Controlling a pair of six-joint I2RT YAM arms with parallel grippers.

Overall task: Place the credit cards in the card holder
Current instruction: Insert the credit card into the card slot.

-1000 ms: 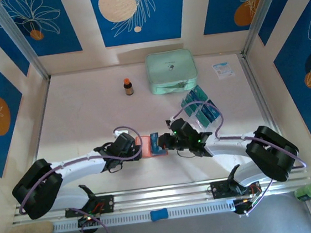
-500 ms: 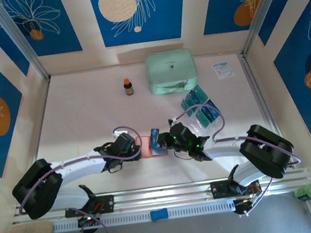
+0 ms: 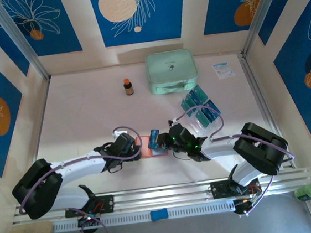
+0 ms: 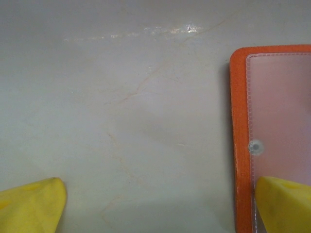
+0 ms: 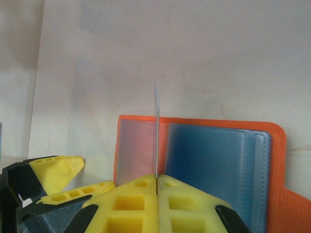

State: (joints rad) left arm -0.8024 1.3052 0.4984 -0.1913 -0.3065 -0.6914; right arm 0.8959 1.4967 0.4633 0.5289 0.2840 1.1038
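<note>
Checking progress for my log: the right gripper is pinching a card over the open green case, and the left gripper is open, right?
Not the green case: the right wrist view shows the right gripper pinching the card over the open orange card holder. The left gripper is open, as you said.

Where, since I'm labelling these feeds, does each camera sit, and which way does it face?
Top external: above and behind the bases, looking down at the table; shows left arm, right arm, left gripper open, right gripper shut on a credit card.
Left wrist: on that wrist, facing down at the table; yellow fingertips apart, one on the card holder.
Right wrist: looks along its shut fingers at the edge-on card and open holder.
Shared: all three show the card holder.
</note>
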